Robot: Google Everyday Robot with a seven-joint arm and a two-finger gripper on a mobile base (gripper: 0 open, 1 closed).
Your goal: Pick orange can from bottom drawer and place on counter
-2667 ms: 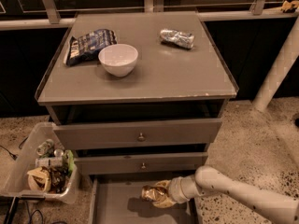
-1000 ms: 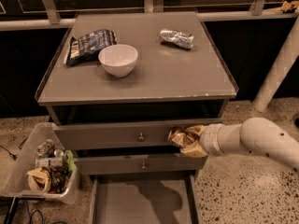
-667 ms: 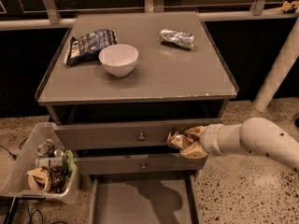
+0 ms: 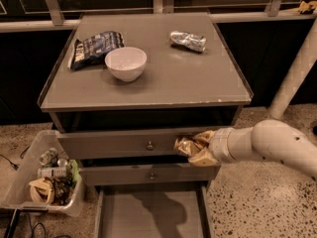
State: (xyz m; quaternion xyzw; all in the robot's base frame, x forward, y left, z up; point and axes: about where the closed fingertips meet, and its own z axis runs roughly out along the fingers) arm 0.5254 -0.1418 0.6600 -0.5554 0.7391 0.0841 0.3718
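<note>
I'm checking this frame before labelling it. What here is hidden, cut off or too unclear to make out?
- Camera view: the claw, in front of the upper knobbed grey drawer, covers the right part of the small dented orange-gold can.
- The open grey bottom drawer is cut off at its front by the lower edge.
- Items in the clear plastic bin are too jumbled to name.

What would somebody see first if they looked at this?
The big white robot arm catches the eye first, its gripper beside the knobbed grey drawers with jaws shut on a small dented orange-gold can. On the flat grey counter above sit a round white bowl, a dark snack bag and a crushed silver can.
</note>
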